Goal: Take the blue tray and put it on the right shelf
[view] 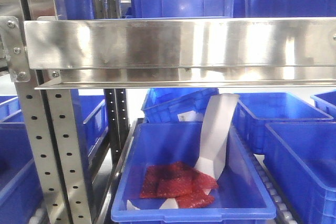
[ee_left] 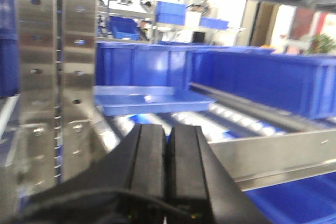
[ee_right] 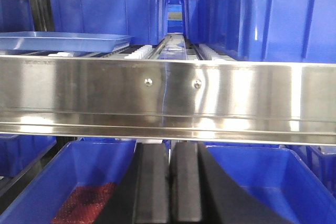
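Blue tray (ee_left: 149, 99) already lying flat on the shelf's rollers (ee_left: 231, 116), behind the steel front rail (ee_right: 168, 98) and apart from both grippers, so placement looks done with only withdrawal left. Left gripper (ee_left: 168, 153) and right gripper (ee_right: 169, 182) both closed and empty, in front of that rail. Behind the rail, deep bins (ee_right: 102, 9) crowding the tray's far side; below it, a bin of red bags (view: 178, 182), so open room only straight back.
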Robot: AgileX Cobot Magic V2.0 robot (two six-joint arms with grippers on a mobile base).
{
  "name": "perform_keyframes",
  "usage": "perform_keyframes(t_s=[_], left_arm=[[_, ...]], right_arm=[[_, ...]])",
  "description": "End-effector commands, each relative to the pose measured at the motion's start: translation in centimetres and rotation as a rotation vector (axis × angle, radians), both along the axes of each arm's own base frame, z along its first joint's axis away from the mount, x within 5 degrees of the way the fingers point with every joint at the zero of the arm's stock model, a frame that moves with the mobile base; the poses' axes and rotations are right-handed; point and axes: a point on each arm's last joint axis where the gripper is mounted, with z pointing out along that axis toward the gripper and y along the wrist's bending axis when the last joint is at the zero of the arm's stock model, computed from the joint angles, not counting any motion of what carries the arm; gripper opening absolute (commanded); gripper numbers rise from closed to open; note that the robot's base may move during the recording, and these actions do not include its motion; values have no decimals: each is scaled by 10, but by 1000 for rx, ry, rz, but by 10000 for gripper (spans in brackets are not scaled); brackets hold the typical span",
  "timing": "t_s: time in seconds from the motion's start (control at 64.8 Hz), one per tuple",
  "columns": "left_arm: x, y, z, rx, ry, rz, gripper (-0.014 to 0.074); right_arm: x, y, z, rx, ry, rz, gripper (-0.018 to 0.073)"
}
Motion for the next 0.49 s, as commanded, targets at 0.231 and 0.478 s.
perform_keyframes(t_s=[0.231,0.478], left_arm=[[-14,10,-39,95,-36,126,-48],[2,13,-94,32,-16,278,-48]], right_arm=[[-3,-1,16,4,-116,-11,51],[-3,-1,16,4,-115,-11,51]])
